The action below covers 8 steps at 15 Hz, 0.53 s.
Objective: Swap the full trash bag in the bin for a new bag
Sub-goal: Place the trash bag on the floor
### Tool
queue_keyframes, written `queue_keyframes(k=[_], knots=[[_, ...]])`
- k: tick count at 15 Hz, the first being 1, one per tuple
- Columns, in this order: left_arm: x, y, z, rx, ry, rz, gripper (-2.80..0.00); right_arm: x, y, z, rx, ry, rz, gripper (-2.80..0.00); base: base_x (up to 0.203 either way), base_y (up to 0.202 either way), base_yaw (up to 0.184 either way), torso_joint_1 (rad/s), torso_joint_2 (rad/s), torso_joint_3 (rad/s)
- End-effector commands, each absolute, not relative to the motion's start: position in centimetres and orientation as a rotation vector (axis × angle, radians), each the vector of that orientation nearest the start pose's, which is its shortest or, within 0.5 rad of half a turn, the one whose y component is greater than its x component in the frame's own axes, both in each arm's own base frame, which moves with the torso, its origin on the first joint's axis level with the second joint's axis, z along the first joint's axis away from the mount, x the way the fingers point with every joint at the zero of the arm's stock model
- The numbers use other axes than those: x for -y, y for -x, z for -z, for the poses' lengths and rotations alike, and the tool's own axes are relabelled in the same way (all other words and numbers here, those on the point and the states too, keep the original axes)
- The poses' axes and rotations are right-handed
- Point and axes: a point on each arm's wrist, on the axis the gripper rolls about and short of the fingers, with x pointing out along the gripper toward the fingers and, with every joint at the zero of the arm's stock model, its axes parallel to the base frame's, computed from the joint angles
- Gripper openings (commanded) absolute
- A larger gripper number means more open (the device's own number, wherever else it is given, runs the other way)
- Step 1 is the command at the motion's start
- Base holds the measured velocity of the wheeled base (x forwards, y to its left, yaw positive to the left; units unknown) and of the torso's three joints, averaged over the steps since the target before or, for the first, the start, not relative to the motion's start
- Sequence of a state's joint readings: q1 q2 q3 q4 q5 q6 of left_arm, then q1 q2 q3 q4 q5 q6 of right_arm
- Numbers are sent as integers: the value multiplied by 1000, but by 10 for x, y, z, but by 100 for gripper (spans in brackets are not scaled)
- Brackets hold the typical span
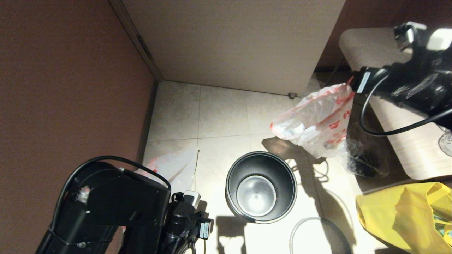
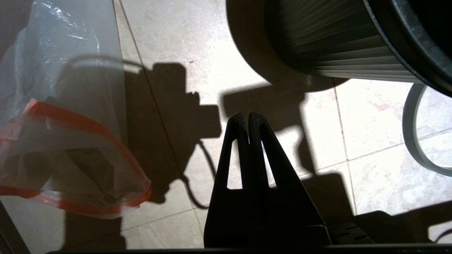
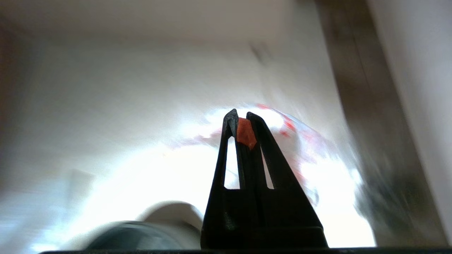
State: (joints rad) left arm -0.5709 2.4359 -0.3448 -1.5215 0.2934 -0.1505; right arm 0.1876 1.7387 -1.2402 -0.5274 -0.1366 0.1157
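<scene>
The right pincer (image 3: 241, 121) is clamped on a pinch of red-orange edging of the full trash bag (image 1: 317, 120), which hangs in the air beyond and to the right of the bin (image 1: 261, 186), just beside a table (image 1: 406, 148). The bin stands on the tiled floor with its shiny bottom bare. The left pincer (image 2: 246, 118) is closed on nothing, low beside the bin; the new bag (image 2: 67, 158) lies limp on the floor to its left, near the brown wall. A loose grey ring (image 1: 300, 233) lies on the floor by the bin.

The hold looks thin: only the bag's edge is caught, so the weight of the rubbish could tear the plastic or pull it free, probably spilling it on the floor. The swinging bag could also snag the table corner.
</scene>
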Motion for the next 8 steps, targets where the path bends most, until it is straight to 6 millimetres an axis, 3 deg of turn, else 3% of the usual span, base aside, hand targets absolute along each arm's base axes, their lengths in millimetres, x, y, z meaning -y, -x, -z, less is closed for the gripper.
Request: queue_keyframes(k=[1,3,5,6,7,8], knots=[[153,-250,54,-541,-96,227,-280,-45,-406,-178,-211,-84,28,-280,0,0,0,0,0,0],[153,-251,55,-544,-99,227,-280,-20,-433,-104,-350,-52,90,-280,0,0,0,0,0,0],[154,-252,59,-546,-100,226,-280,-1,-428,-38,-513,-16,161,-280,0,0,0,0,0,0],[155,-253,59,-546,-99,228,-280,4,-417,-21,-563,4,182,-105,0,0,0,0,0,0],[155,-252,62,-552,-103,229,-280,6,-408,-19,-560,28,197,0,0,0,0,0,0,0],[155,-253,63,-553,-103,230,-280,7,-400,-29,-534,48,203,0,0,0,0,0,0,0]])
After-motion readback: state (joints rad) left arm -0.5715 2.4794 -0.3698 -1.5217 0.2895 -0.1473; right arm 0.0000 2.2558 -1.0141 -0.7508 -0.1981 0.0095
